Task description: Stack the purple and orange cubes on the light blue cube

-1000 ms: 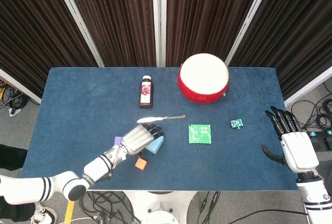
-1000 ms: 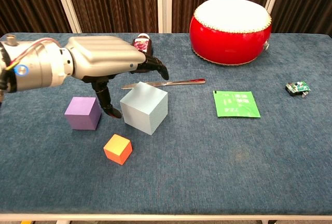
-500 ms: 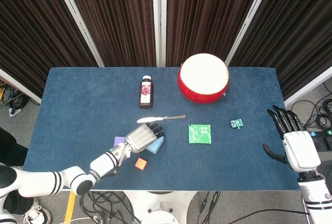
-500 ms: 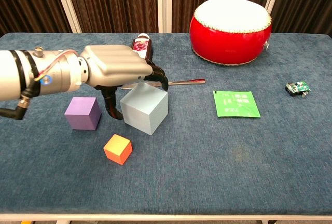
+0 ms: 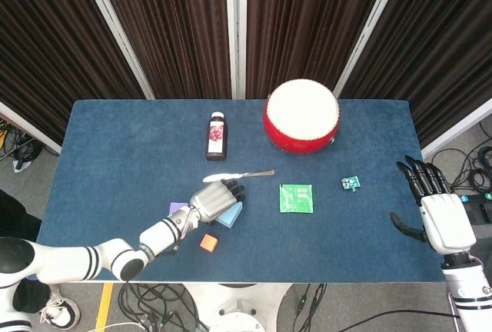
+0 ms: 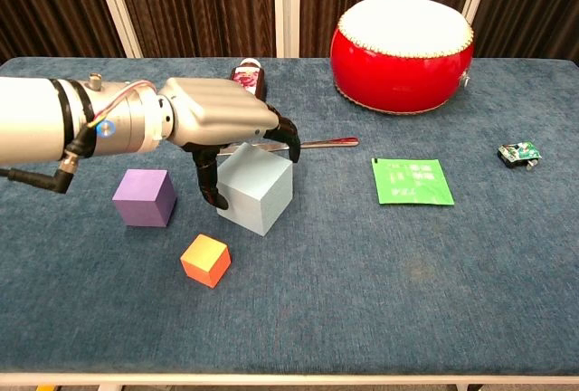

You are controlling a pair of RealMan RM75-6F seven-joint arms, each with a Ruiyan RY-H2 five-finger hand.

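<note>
Since a second ago the left hand (image 6: 222, 119) has slid right over the light blue cube (image 6: 256, 188), fingers (image 6: 212, 183) draped down its faces, seemingly gripping it. Purple cube (image 6: 145, 197) and orange cube (image 6: 204, 260) sit beside it on the blue tabletop (image 6: 362, 291); a metal knife (image 6: 317, 144) lies behind. The right hand (image 5: 438, 213) hovers, fingers spread and empty.

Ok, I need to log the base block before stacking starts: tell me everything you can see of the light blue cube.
The light blue cube is a plain, matte, pale block with crisp edges, the largest of the three cubes. It sits flat on the blue table, turned corner-forward, with nothing stacked on it. The left hand arches over its top, thumb down by its left face and fingertips at its far edge. The purple cube and orange cube stand apart from it.
</note>
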